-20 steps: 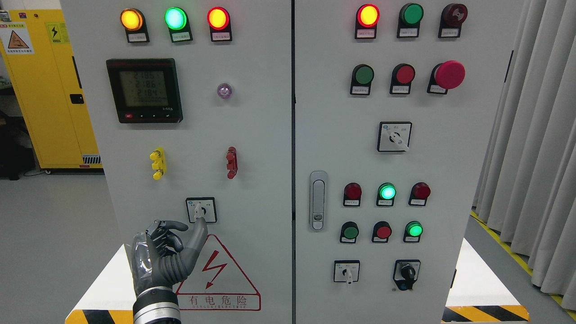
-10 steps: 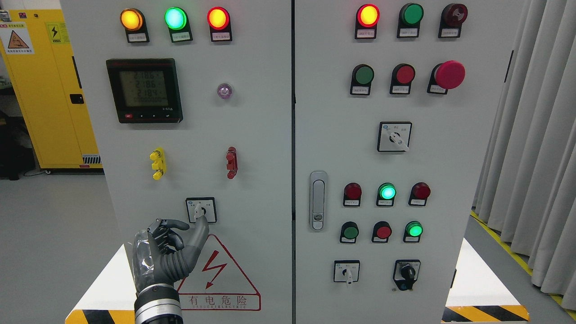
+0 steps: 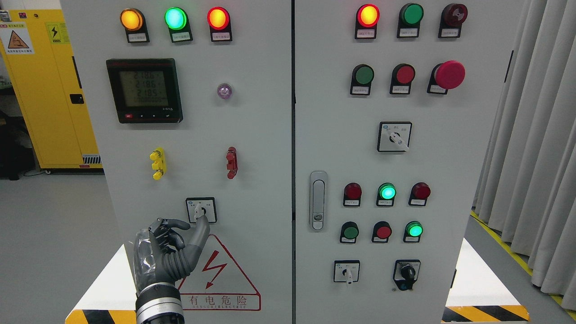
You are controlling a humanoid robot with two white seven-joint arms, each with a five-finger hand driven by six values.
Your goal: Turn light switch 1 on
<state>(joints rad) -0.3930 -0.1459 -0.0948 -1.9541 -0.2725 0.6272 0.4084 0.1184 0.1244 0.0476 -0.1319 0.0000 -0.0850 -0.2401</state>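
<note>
Head view puts you square in front of a grey cabinet (image 3: 252, 135) with two doors, its seam running down the middle. To your far left stands a yellow locker (image 3: 49, 90), and grey curtains (image 3: 535, 135) hang at the right edge. On the left door you see a black meter (image 3: 144, 90) with a lit screen, and above it three glowing lamps (image 3: 175, 18): amber, green, red. Lower on that door sits a red warning triangle (image 3: 218, 274) with a lightning bolt.

Your left hand (image 3: 168, 252) comes up from the lower left edge and stands upright against the left door, just over the triangle's left side. One finger is stretched straight up; the others are curled in toward the palm, gripping nothing. Its fingertip (image 3: 202, 220) reaches the bottom edge of the small square light switch (image 3: 201, 209), at the white knob, though you cannot tell whether it truly touches. That switch sits low on the left door, below the yellow handle (image 3: 158, 163) and red handle (image 3: 231, 162), directly above the triangle's tip.
</note>
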